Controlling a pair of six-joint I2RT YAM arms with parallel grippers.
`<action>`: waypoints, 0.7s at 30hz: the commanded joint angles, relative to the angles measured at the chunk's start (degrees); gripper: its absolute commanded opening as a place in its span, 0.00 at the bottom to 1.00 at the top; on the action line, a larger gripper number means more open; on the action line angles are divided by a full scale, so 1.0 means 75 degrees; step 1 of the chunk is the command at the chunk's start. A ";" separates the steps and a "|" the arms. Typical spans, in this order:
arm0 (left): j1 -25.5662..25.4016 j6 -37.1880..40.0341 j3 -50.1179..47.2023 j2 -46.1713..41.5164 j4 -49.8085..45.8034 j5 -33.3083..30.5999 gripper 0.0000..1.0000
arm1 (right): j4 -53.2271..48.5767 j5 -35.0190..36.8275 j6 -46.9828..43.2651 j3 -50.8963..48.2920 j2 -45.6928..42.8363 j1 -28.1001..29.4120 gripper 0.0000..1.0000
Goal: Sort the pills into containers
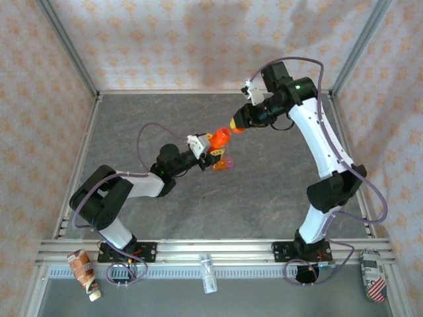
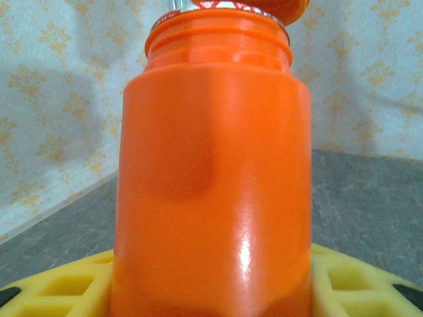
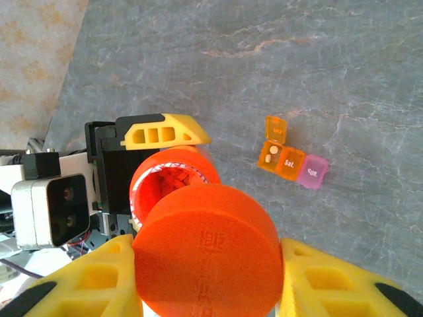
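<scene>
The containers [image 3: 291, 163] lie flat on the grey table [image 3: 264, 59], in its middle, just beside the left arm's reach. They form one small box, orange at one end and pink at the other; one orange lid stands open, and the lids marked SAT and SUN are closed. In the open orange cell we count at least one pale pill [image 3: 268, 156]; anything more is too small to tell.

Near the box, lifted off the table, is one orange bottle [image 3: 173, 181]. Its mouth is bare and shows a heap of pills inside that we cannot count. The left gripper [image 1: 210, 146] holds it, jaws closed on the body; the left wrist view shows yellow pads at either side of its base. One orange-red cap [image 3: 205, 254] sits clamped in the jaws of the right gripper [image 3: 211, 277], close to the bottle's mouth but apart from it.

We judge the uncapping step done and the recapping step next. The cap should go back onto the bottle's mouth; the left arm must meanwhile hold the bottle still. The mouth is open and the bottle looks full, so too steep a tilt would likely spill pills onto the table.
</scene>
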 commanded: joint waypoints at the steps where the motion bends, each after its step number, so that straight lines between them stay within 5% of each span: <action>1: 0.0018 0.0582 0.0279 0.0006 -0.0061 0.0220 0.00 | -0.0691 -0.0374 -0.0601 0.0401 0.0194 0.0026 0.38; 21: -0.0197 0.1160 0.0451 -0.0278 -0.0785 0.0182 0.00 | -0.0621 -0.0963 -0.0804 -0.0278 0.0435 0.0025 0.36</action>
